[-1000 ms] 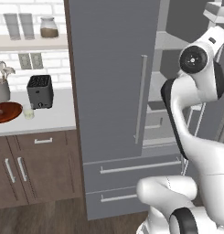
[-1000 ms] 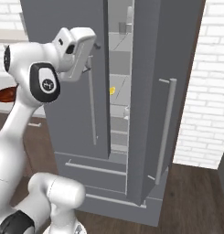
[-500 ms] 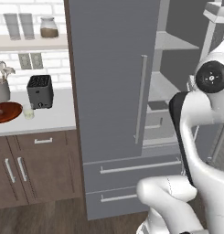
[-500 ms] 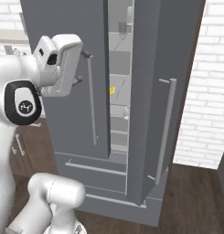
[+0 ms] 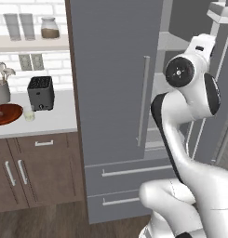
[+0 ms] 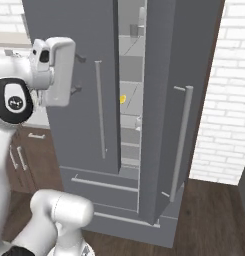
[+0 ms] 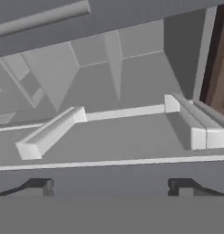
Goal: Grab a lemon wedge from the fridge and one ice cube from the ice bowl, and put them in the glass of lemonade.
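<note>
The fridge is the largest element: a tall grey French-door unit whose right door stands swung open, exposing pale interior shelves, while the left door remains closed with its slim silver vertical handle; two drawers with horizontal handles sit below. The white arm rises in front of the open compartment, its hand raised level with the upper part of the left door in the right base view. The gripper points into the fridge at a shelf with white rails; its two dark fingertips stand spread wide, well apart, with nothing between them. To the left of the fridge, a pale counter over brown cabinets carries a black toaster, the ice bowl, reddish-brown and shallow, and a grey cup of utensils behind it. The glass of lemonade, short and pale, stands between the bowl and the toaster, just beside both. The lemon wedge, a tiny yellow piece, lies on a middle shelf inside the fridge, seen through the door gap.
</note>
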